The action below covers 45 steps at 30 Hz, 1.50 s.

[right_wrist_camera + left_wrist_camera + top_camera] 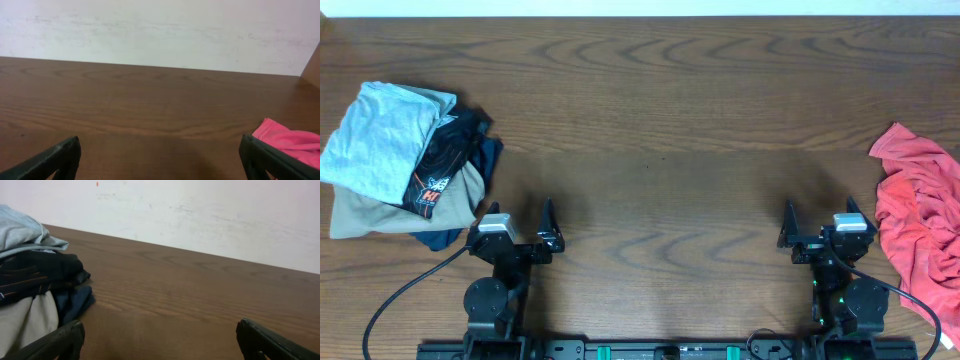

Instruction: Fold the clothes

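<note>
Nearest to us are our two grippers, low at the near edge of the table [660,120]. The left gripper [518,216] and the right gripper [819,216] are both released: the jaws stand wide apart and hold nothing. Both arms are drawn back over their bases, and the fingers point straight ahead across the wood toward the far wall.

The shirt [920,230] lies crumpled at the right edge of the table, not spread out. From the right gripper it is to the right, near but not touching. Its long axis runs from near to far, about parallel to the way the fingers point. The right arm is clearly the nearer one. The left gripper is well apart from the shirt and close to a pile [400,160] of folded garments on the left. We judge that the right arm must turn to its right to reach the shirt; no fold is begun yet.
</note>
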Motion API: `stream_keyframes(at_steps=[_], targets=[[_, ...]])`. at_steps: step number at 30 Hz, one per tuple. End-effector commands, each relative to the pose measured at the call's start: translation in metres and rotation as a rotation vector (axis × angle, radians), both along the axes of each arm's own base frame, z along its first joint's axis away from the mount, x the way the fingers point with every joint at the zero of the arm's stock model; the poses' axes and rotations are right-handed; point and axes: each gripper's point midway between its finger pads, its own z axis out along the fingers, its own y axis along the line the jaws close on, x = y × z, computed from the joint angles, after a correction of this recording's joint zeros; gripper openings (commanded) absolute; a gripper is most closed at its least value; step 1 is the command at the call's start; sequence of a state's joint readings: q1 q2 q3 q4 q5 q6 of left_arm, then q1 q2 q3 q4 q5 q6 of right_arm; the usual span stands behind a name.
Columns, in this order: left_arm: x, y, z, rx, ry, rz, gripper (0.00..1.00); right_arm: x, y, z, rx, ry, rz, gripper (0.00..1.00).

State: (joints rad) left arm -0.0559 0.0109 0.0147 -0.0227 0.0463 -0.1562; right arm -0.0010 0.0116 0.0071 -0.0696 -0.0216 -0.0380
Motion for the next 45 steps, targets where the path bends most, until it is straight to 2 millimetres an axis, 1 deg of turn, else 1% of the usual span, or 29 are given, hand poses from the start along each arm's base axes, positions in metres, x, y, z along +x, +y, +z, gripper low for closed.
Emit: stream_keyframes(at_steps=[1,11,21,26,28,30,33,36,38,43,45], targets=[[-0.001,0.003,-0.014,0.014,0.048,0.015,0.98,0.000,-0.002,-0.001,-0.012,0.001,-0.010,0.99],[-0.001,0.003,-0.014,0.014,0.047,0.015,0.98,0.000,-0.002,0.001,-0.012,-0.007,-0.010,0.99],[-0.001,0.003,-0.014,0.014,0.048,0.015,0.98,0.000,-0.002,-0.001,-0.011,0.001,-0.010,0.99],[-0.001,0.002,-0.014,0.000,0.046,0.009,0.98,0.000,0.000,0.005,0.137,-0.017,-0.005,0.99],[-0.001,-0.001,-0.014,-0.045,0.050,0.000,0.98,0.000,0.008,0.004,0.157,-0.010,0.038,0.99],[-0.002,-0.008,-0.013,-0.051,0.056,-0.045,0.98,-0.001,0.014,0.003,0.159,0.003,0.074,0.99],[-0.005,-0.012,-0.010,-0.053,0.087,-0.063,0.98,-0.004,0.014,0.006,0.160,0.027,0.070,0.99],[-0.009,-0.013,-0.004,-0.053,0.144,-0.069,0.98,-0.009,0.012,0.014,0.160,0.052,0.059,0.99],[-0.013,-0.015,0.003,-0.055,0.196,-0.080,0.98,-0.014,0.012,0.020,0.162,0.081,0.056,0.99],[-0.020,-0.024,0.015,-0.069,0.336,-0.132,0.98,-0.019,0.010,0.021,0.163,0.208,0.032,0.99],[-0.021,-0.025,0.019,-0.070,0.396,-0.132,0.98,-0.018,0.010,0.021,0.165,0.274,0.026,0.99]])
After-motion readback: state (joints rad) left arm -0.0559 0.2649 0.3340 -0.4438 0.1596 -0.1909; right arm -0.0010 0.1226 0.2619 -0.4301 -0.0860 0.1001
